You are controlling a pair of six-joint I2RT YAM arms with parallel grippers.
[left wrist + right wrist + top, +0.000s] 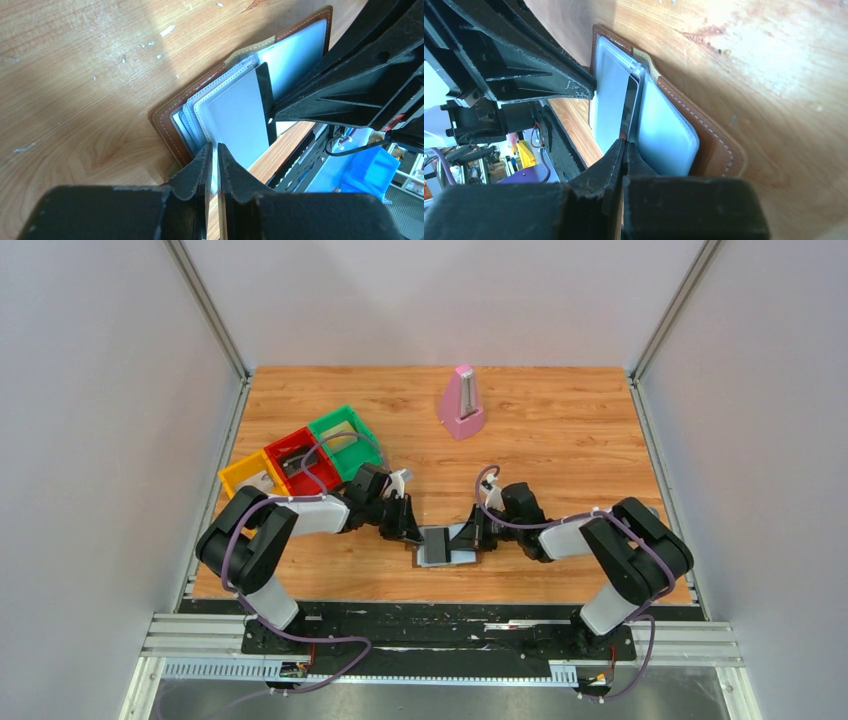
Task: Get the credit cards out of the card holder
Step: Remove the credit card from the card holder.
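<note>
The card holder (447, 546) lies open on the table between both grippers, brown rim (162, 125), grey-blue inside (664, 130), clear stitched sleeves. A black credit card (235, 117) stands a little out of a sleeve; its thin edge shows in the right wrist view (630, 105). My left gripper (414, 533) (213, 149) is shut on the thin near edge of a sleeve of the holder. My right gripper (476, 535) (624, 145) is shut on the bare end of the card. Other cards are hidden.
Yellow (243, 473), red (300, 460) and green (345, 440) trays stand at the left behind my left arm. A pink metronome (462, 403) stands at the back middle. The table's near edge (440, 598) runs just below the holder.
</note>
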